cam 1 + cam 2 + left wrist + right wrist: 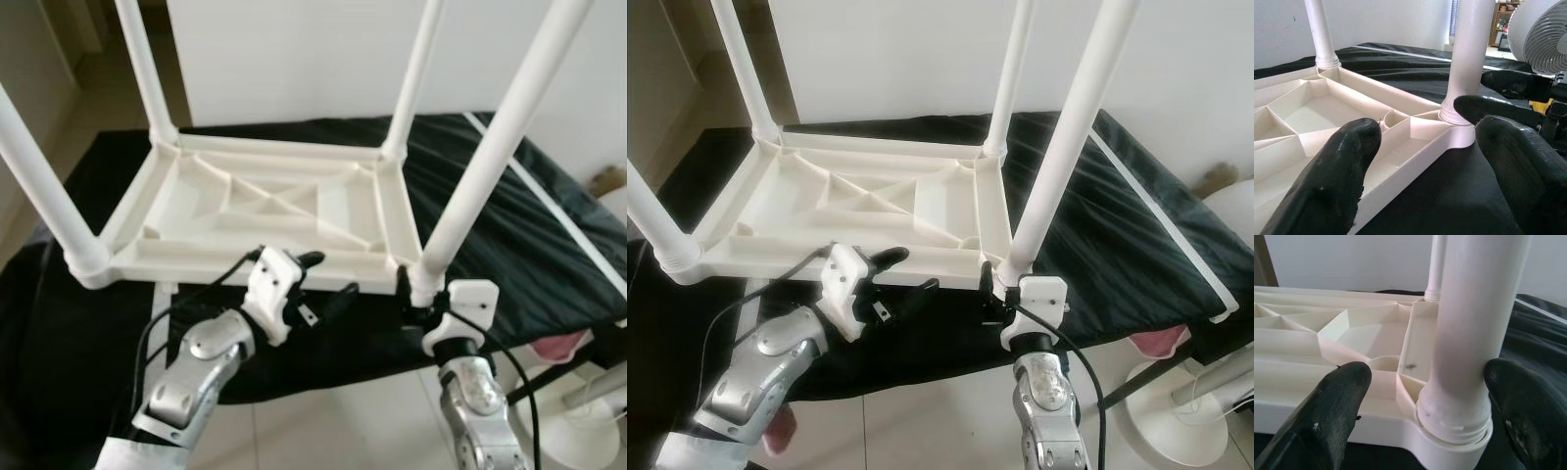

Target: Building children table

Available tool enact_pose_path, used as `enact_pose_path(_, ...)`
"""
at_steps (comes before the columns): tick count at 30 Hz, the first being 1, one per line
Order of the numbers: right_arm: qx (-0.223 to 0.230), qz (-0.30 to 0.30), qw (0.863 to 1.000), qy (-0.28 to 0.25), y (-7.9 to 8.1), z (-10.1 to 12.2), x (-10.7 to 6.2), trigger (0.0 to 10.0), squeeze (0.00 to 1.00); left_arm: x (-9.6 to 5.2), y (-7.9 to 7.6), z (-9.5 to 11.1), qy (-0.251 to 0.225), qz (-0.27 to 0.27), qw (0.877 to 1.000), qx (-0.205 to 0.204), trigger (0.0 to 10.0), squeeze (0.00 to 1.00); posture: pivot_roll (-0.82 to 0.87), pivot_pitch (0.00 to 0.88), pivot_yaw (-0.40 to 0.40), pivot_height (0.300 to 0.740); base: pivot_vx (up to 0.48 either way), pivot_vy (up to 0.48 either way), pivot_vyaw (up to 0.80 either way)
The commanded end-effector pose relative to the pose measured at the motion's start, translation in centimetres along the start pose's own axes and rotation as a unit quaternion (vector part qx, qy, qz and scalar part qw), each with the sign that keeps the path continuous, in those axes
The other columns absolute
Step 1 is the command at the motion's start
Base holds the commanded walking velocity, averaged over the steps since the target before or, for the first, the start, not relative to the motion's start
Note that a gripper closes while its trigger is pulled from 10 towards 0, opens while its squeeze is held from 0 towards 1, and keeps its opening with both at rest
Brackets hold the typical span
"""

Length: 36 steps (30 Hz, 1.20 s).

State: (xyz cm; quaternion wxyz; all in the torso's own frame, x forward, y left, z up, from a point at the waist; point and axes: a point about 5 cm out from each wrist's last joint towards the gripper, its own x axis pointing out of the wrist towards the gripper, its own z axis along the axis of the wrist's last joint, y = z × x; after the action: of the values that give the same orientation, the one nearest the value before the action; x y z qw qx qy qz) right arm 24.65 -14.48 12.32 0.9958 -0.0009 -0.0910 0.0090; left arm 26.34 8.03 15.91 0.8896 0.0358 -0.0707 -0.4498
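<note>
Black-draped bench [549, 245] carries your inverted table [265, 211], legs up. Right gripper [1004, 284] brackets its near-right leg [1469, 333], unclenched, probably seating it; left gripper [312, 284] spread beside the table's near edge.

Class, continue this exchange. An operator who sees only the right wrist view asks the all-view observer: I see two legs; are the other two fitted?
Observer: Yes, the upturned table carries four upright legs, one per corner.
Operator: Where is the left tool?
Observer: The left tool is open at the table's near edge, left of the right tool.
Operator: Anything on the floor?
Observer: A white fan stands at your right.
</note>
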Motion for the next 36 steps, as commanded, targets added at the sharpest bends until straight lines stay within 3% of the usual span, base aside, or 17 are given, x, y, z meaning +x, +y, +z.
enact_pose_path(1, -0.005, 0.008, 1.0, 0.009, 0.0, -0.6, -0.2, 10.0, 0.0, -0.3, -0.3, -0.4, 0.013, -0.057, 0.998, 0.0, 10.0, 0.0, 0.01, 0.014, -0.061, 0.74, 0.0, 0.0, 0.0)
enact_pose_path(9, -0.006, 0.061, 0.998, 0.022, 1.4, -1.6, -0.4, 10.0, 0.0, -0.5, 0.8, -0.2, 0.018, -0.037, 0.999, 0.016, 10.0, 0.0, 0.02, 0.008, -0.062, 0.74, 0.0, 0.0, 0.0)
enact_pose_path(21, -0.024, 0.106, 0.994, 0.033, 1.9, -2.6, -1.0, 10.0, 0.0, -1.2, 1.7, -0.3, 0.026, -0.027, 0.999, 0.024, 10.0, 0.0, 0.02, 0.0, -0.064, 0.74, 0.0, 0.0, 0.0)
enact_pose_path(30, 0.005, 0.096, 0.995, 0.023, 2.4, -2.2, 0.5, 10.0, 0.0, -0.6, 1.3, -0.2, 0.021, -0.033, 0.999, 0.022, 10.0, 0.0, 0.02, 0.0, -0.067, 0.74, 0.0, 0.0, 0.0)
enact_pose_path(36, 0.049, 0.077, 0.996, 0.013, 2.7, -1.8, 2.4, 10.0, 0.0, 0.0, 0.0, -0.3, 0.012, -0.046, 0.999, 0.006, 10.0, 0.0, 0.03, 0.0, -0.069, 0.74, 0.0, 0.0, 0.0)
